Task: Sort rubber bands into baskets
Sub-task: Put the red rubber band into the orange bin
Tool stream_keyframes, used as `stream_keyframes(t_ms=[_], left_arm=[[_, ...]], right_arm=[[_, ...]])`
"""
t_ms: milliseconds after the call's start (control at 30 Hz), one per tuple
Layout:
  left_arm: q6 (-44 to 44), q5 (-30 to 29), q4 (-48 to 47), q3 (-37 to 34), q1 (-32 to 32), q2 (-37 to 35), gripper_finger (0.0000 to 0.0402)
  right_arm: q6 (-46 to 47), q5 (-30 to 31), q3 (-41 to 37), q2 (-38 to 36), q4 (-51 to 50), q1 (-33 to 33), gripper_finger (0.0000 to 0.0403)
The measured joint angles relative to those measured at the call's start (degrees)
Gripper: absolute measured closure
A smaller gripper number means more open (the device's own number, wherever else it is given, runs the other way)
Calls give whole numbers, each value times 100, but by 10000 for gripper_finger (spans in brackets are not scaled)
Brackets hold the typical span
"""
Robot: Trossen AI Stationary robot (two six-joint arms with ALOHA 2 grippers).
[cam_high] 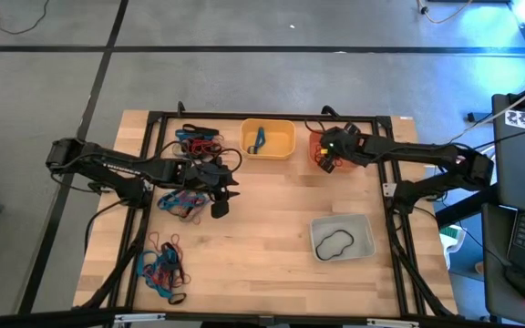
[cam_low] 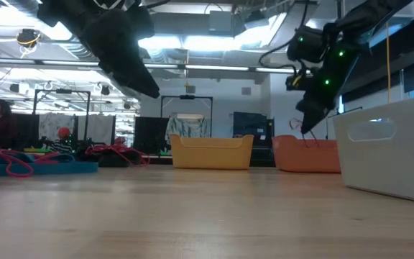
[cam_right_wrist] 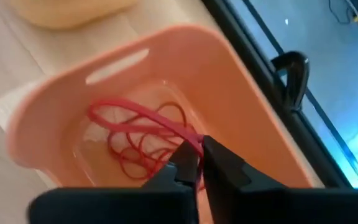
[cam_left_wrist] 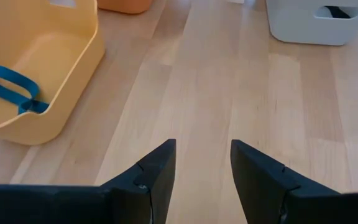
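1. Hanging over the orange basket [cam_right_wrist: 241, 93], the right gripper [cam_right_wrist: 194, 163] pinches a red rubber band [cam_right_wrist: 143, 118] between nearly closed fingers; more red loops lie on that basket's floor.
2. Left of the orange basket sits the yellow basket [cam_high: 269, 138], holding a blue band [cam_left_wrist: 8, 84].
3. Farther left, the left gripper [cam_left_wrist: 202, 165] hovers open and empty above bare wood.
4. Nearer the front edge than the orange basket stands the grey basket [cam_high: 342, 237].

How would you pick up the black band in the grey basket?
Come straight down from above: the grey basket has walls all round and an open top. The black band lies flat as an open loop on its floor, so pinch one strand across its thickness, probably a stretch nearer the middle, away from the walls.
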Motion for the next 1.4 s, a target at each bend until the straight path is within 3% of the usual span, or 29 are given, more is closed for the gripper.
stream_keyframes(t_ms=[300, 500, 767, 1067, 1400], left_arm=[[-33, -1, 58, 0, 11, 0, 251], [-302, 0, -23, 0, 17, 2, 230], [-747, 1, -991, 0, -35, 2, 200], [-1999, 5, -2542, 0, -480, 90, 218], [-2328, 305, -3092, 0, -713, 401, 235]], right_arm=[[-2, 0, 21, -48, -32, 15, 222], [1, -397, 28, -581, -1, 20, 167], [-10, -1974, 15, -943, 782, 521, 160], [-170, -2040, 9, -928, 1805, 1658, 161], [-176, -1827, 7, -926, 2044, 2026, 161]])
